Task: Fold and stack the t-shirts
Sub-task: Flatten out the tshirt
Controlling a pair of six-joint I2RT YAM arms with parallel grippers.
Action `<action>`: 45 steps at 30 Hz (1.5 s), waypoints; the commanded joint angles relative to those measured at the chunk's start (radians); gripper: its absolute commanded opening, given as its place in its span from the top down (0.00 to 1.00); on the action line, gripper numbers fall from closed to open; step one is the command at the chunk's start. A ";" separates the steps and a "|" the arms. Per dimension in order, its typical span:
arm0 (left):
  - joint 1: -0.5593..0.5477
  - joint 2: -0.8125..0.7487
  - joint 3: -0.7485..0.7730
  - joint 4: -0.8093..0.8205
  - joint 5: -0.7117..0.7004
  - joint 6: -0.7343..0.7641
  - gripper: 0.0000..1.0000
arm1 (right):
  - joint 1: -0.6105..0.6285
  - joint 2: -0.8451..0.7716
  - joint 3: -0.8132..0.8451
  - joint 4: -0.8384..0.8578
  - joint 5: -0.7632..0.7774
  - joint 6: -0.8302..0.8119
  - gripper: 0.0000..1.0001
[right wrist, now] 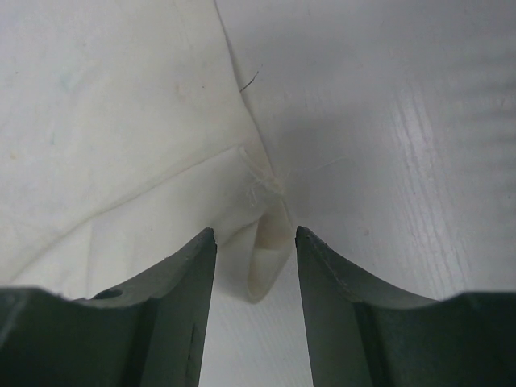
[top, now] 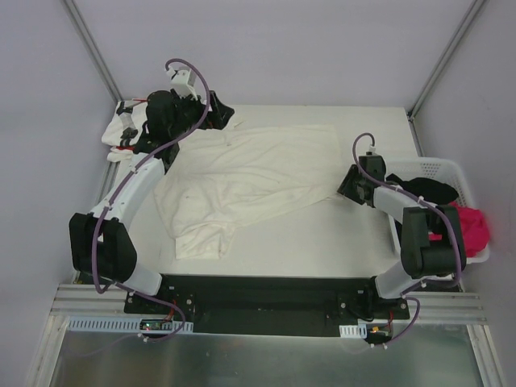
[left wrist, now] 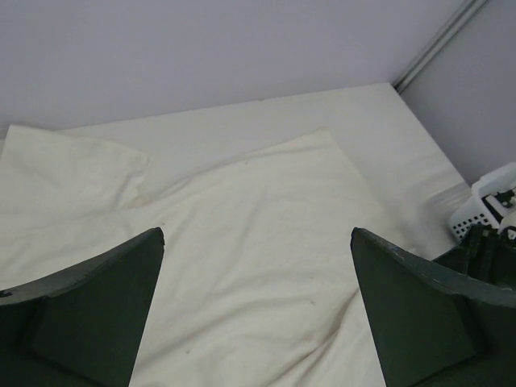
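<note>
Nearest the arms' bases, the cream shirt (top: pixel 258 173) sprawled rumpled and unfolded across the middle of the table (top: pixel 322 242). At its right-hand corner the right gripper (right wrist: pixel 255 234) sat low. Its fingers were parted on either side of a curled tip of cloth without pinching it, placed, I judged, to close on that corner for a fold. Beside that arm stood the basket (top: pixel 451 168), holding dark and pink clothes. Farther back the left gripper (left wrist: pixel 258 234) hung over the shirt's far left part, fingers spread wide and empty, probably ready for the opposite corner. The printed shirt (top: pixel 119 133) lay bunched at the far left edge.
</note>
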 commanded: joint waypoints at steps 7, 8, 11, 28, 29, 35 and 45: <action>0.007 0.034 -0.006 -0.079 -0.052 0.082 0.01 | -0.024 0.083 0.059 0.084 0.022 0.010 0.53; 0.008 0.035 -0.004 -0.079 -0.050 0.082 0.01 | -0.026 0.088 0.060 0.090 0.018 0.012 0.53; 0.007 0.040 -0.001 -0.080 -0.050 0.084 0.01 | -0.026 0.111 0.079 0.098 0.006 0.021 0.54; 0.002 0.064 0.009 -0.082 -0.043 0.078 0.01 | -0.027 0.146 0.109 0.110 0.003 0.028 0.64; -0.001 0.064 0.006 -0.082 -0.046 0.081 0.01 | -0.029 0.148 0.109 0.109 0.005 0.028 0.66; -0.013 0.067 -0.006 -0.082 -0.049 0.084 0.01 | -0.029 0.159 0.120 0.104 0.008 0.028 0.77; -0.096 -0.001 -0.127 -0.105 -0.208 0.046 0.01 | -0.029 0.110 0.114 0.098 -0.009 0.022 0.99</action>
